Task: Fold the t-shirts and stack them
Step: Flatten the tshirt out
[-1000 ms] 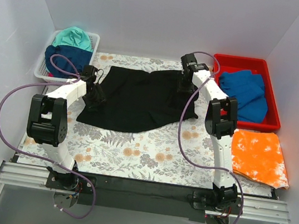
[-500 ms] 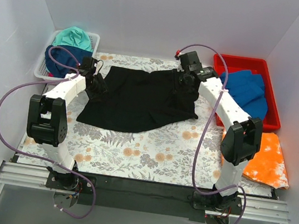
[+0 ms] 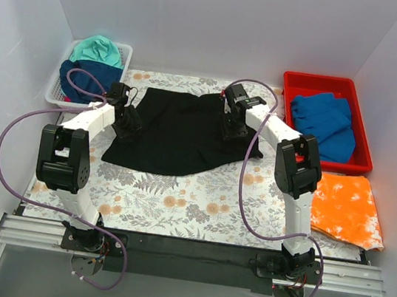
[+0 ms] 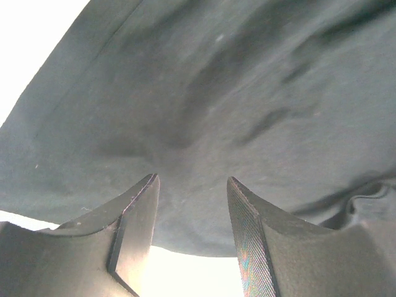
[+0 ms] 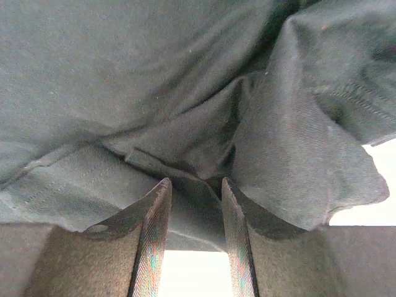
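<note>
A large black t-shirt (image 3: 178, 134) lies spread and rumpled on the flower-printed table cloth (image 3: 175, 205). My left gripper (image 3: 129, 125) is at the shirt's left edge. In the left wrist view it (image 4: 192, 185) is open, with the black cloth (image 4: 235, 93) just beyond the fingertips. My right gripper (image 3: 231, 129) is over the shirt's upper right part. In the right wrist view it (image 5: 195, 185) is open, and a raised fold of black cloth (image 5: 204, 154) sits between its tips. An orange mottled shirt (image 3: 345, 208) lies folded at the right.
A red bin (image 3: 320, 82) at the back right holds blue shirts (image 3: 326, 123). A white basket (image 3: 127, 52) at the back left holds a teal shirt (image 3: 97, 50) and a navy one (image 3: 86, 76). White walls close in three sides.
My right gripper has moved left and down along the shirt's top edge, and the arm's elbow has swung. My left gripper has shifted only slightly at the left edge.
</note>
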Controlling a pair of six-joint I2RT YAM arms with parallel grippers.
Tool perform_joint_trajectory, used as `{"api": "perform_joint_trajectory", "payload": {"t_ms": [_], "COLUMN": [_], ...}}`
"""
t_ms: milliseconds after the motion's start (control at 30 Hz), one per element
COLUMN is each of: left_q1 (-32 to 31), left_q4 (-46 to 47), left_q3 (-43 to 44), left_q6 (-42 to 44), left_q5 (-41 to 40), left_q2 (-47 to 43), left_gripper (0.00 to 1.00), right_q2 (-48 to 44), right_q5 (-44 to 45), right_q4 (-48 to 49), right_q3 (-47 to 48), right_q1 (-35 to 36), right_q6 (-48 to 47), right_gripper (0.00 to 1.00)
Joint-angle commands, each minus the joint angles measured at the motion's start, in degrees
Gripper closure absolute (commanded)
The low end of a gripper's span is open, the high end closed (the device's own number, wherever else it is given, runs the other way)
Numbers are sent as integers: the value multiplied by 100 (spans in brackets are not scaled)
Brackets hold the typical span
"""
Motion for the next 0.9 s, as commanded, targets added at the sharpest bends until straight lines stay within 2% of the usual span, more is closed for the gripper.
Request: {"api": "perform_joint_trajectory", "payload": {"t_ms": [0, 167, 400, 667, 867], "left_q1": [-25, -25, -25, -25, -25], "left_q4": [63, 72, 168, 203, 247], "left_q3": [-190, -305, -428, -586, -665], "left_q6": [-34, -42, -130, -350, -420], "left_q5": [-93, -207, -199, -365, -331], "left_q2": [-241, -276, -127, 49, 216], "left_gripper": [53, 53, 54, 53, 53], "right_q2": [-150, -440, -1519, -3040, -3735], "right_q5": [21, -224, -410, -716, -867], "right_q4": [152, 170, 416, 319, 82], "right_q3": [197, -540, -2437, -3564, -4424], "right_q1": [-14, -14, -5, 65, 153], "right_q6": [-41, 117, 407, 855, 1013], "right_gripper": [55, 56, 57, 57, 57]}}
